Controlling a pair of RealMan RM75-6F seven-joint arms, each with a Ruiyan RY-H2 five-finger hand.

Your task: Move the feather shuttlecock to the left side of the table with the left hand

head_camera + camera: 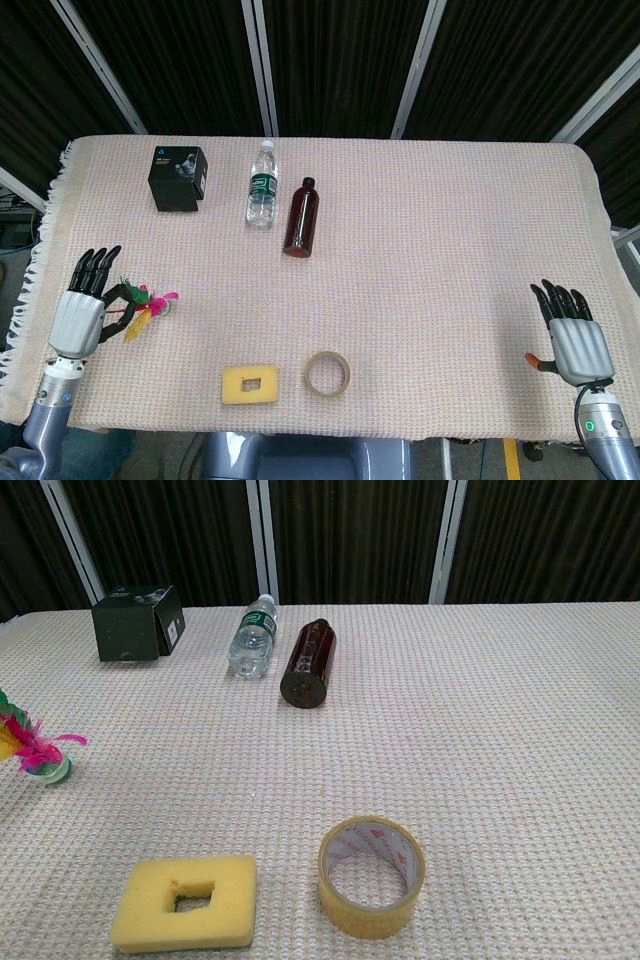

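The feather shuttlecock (146, 307), with pink, yellow and green feathers, lies on the woven cloth near the table's left edge. In the chest view the shuttlecock (38, 757) rests on its round base at the far left, with no fingers around it. My left hand (82, 303) sits just left of it with its fingers stretched out close together; the thumb reaches toward the feathers but does not grip them. At the table's front right corner my right hand (577, 338) holds nothing and its fingers are straight. Neither hand shows in the chest view.
A black box (178, 177) stands at the back left. A clear water bottle (261, 184) and a brown bottle (302, 217) lie beside it. A yellow sponge frame (250, 384) and a tape roll (327, 373) sit near the front edge.
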